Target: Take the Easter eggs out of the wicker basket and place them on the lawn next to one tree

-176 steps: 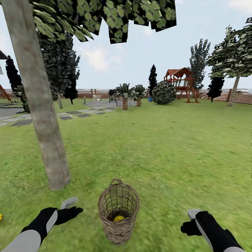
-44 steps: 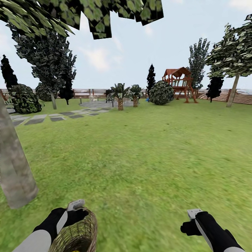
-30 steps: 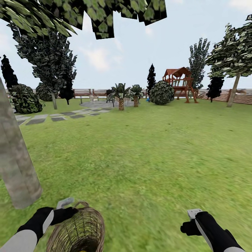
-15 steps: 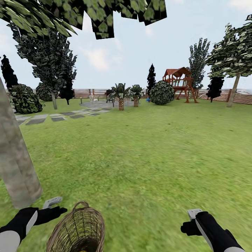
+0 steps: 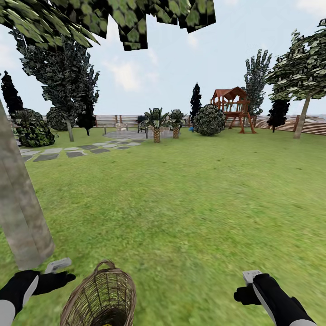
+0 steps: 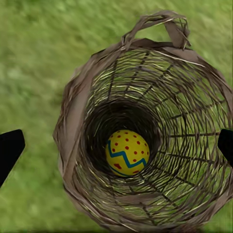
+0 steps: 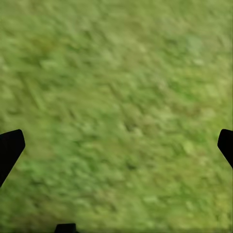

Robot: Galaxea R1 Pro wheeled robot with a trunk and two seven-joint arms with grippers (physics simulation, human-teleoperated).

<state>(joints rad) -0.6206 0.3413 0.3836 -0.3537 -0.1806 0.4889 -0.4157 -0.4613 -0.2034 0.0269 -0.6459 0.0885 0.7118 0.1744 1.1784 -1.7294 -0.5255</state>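
I have the left gripper hanging over the left part of the wicker basket's open mouth. Through its wrist camera I look straight down the basket's mouth, and its two dark fingertips sit far apart at the frame's edges, so it is spread wide and holds nothing. One Easter egg lies at the bottom of the basket, yellow with a blue zigzag and red dots, straight ahead of that gripper and well below the rim. I judge the camera was lined up this way so I can see the egg and plan a straight drop between the wicker walls; the basket is deep and narrow, so a slanted entry would likely catch the weave. I can see just this one egg inside.

The tree I would use stands just beyond the left gripper and to its outer side, trunk close by, which makes for a short carry from the basket.

The right gripper is parked well away from the basket on its far side, pointing at bare grass; its fingertips are likewise wide apart and empty. I take it as kept out of the way while the left arm works
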